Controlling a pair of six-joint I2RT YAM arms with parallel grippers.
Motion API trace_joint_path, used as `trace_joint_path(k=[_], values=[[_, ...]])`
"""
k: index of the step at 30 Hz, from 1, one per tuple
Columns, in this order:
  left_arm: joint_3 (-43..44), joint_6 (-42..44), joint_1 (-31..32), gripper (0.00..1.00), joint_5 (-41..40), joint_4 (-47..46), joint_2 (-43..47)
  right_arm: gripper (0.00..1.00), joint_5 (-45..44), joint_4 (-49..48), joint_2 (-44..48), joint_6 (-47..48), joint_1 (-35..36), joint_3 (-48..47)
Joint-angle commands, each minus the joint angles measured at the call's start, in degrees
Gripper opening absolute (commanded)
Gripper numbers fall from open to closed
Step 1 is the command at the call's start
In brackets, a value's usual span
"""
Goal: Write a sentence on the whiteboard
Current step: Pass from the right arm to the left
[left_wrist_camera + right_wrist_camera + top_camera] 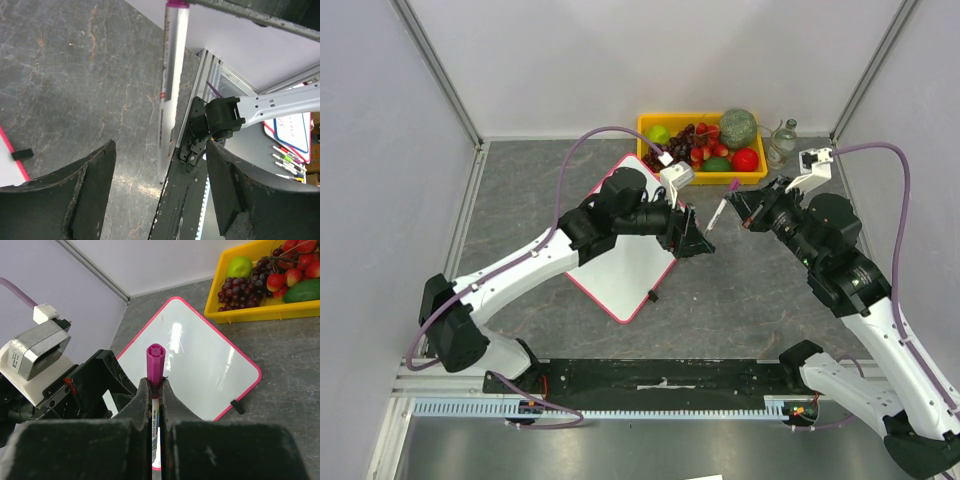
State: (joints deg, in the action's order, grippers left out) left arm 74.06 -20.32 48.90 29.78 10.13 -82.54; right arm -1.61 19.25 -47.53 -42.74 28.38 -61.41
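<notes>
The whiteboard (620,272) lies tilted like a diamond on the grey table, pink-rimmed, with a black clip (653,296) on its near-right edge. No sentence shows on the parts of the whiteboard (200,365) that I see. My right gripper (156,390) is shut on a white marker with a magenta cap (155,360), held in the air right of the board. The marker (720,212) points down-left. My left gripper (160,190) is open, and the marker's barrel (169,90) stands between its fingers (85,195) with a gap on each side.
A yellow tray (692,120) of fruit stands behind the board at the back. Right of it is a glass bottle (783,135). A black rail (660,375) runs along the near edge. Pale walls close in the table's left, back and right.
</notes>
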Motion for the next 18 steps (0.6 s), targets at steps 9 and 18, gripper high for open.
trace_joint_path(k=[9, 18], values=[[3.2, -2.27, 1.1, 0.02, 1.34, -4.51, -1.57, 0.1, -1.65, -1.93, 0.42, -1.56, -0.26, -1.35], [3.02, -0.69, -0.3, 0.02, -6.74, 2.25, 2.29, 0.98, 3.97, -0.96, -1.86, 4.41, -1.13, -4.6]])
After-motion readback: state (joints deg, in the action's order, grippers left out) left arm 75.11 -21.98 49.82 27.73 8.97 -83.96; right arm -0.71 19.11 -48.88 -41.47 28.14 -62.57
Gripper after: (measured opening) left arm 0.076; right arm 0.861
